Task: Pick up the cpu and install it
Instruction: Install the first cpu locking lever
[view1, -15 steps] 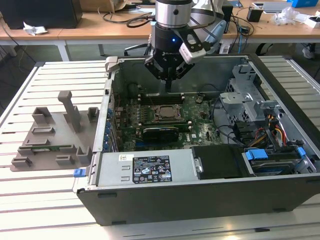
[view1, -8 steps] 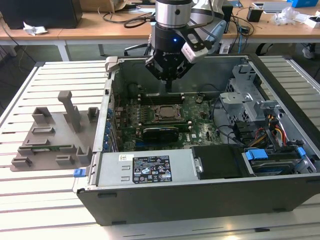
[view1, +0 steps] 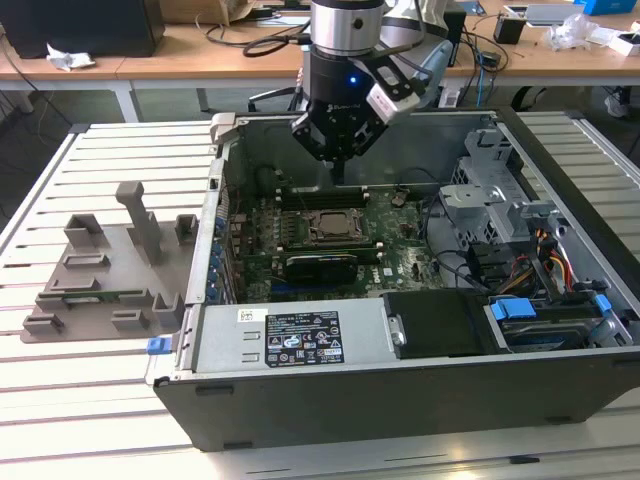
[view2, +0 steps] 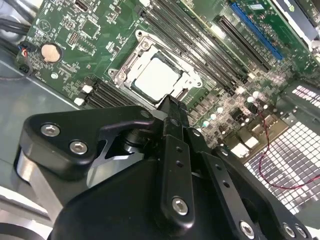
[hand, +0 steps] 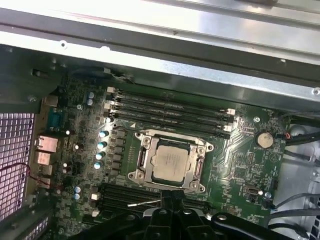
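Pincer (view2: 170, 107) above socket-seated cpu (view2: 156, 79).

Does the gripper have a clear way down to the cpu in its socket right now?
Probably yes. The gripper hangs above the motherboard inside the open case, and the cpu lies uncovered in its socket frame with nothing over it in both wrist views.

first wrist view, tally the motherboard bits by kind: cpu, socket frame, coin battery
cpu: 1, seated in the socket
socket frame: 1
coin battery: 1
total: 3
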